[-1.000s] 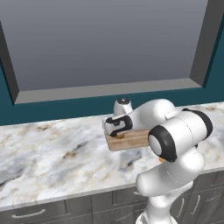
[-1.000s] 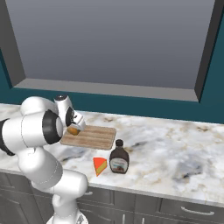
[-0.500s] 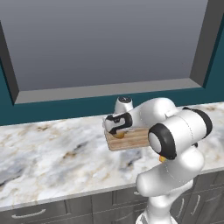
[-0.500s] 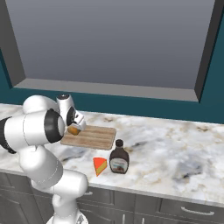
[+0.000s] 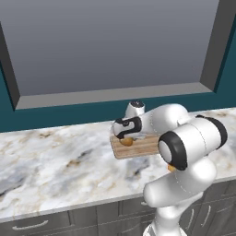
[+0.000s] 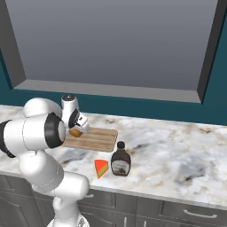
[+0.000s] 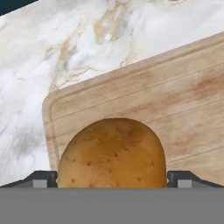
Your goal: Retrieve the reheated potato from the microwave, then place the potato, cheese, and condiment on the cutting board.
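1. Near the counter's (image 6: 177,150) front edge: one cheese wedge (image 6: 101,168), one dark condiment bottle (image 6: 120,160) just beside it.
2. One cutting board (image 6: 96,139) behind them.
3. One potato (image 7: 112,155) over the board's left end, gripper (image 7: 112,178) fingers closed against its sides.

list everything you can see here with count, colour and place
potato: 1, golden-brown, between the jaws, at the cutting board's end
cutting board: 1, light brown wood, on the counter
cheese: 1, orange-yellow wedge, on the counter in front of the board
condiment bottle: 1, dark brown, standing right beside the cheese
counter: 1, white-grey marble, above grey drawers
window frame: 1, grey, in the teal wall
gripper: 1, white and black, jaws either side of the potato
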Tool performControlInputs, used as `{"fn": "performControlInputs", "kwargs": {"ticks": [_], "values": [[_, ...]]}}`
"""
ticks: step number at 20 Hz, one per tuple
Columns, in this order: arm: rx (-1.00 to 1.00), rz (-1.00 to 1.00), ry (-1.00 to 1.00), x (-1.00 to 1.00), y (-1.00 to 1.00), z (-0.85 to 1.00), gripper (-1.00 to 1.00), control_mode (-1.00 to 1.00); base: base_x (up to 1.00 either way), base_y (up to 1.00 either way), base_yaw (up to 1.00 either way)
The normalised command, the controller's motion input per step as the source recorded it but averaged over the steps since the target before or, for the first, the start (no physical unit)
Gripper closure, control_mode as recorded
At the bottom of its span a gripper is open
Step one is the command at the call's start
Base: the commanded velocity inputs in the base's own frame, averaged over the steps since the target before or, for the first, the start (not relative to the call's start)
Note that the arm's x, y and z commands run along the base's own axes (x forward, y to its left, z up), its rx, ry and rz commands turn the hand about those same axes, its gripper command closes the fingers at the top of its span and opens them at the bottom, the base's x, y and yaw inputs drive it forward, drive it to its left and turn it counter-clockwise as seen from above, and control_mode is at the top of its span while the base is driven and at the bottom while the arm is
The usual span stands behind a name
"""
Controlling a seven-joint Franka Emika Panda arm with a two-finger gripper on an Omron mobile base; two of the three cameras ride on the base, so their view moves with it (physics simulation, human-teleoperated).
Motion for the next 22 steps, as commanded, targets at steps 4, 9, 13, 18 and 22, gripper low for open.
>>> {"fn": "performControlInputs", "kwargs": {"ticks": [4, 9, 13, 18, 22], "values": [[0.00, -0.03, 0.00, -0.09, -0.02, 0.13, -1.00, -1.00, 0.00, 0.00, 0.00], [0.00, -0.01, 0.00, -0.01, 0.00, 0.18, -1.00, -1.00, 0.00, 0.00, 0.00], [0.00, 0.00, 0.00, 0.00, 0.00, 0.01, -1.00, -1.00, 0.00, 0.00, 0.00], [0.00, 0.01, -0.02, -0.08, -0.03, -0.15, -1.00, -1.00, 0.00, 0.00, 0.00], [0.00, 0.09, -0.05, -0.09, -0.02, -0.40, -1.00, -1.00, 0.00, 0.00, 0.00]]}}
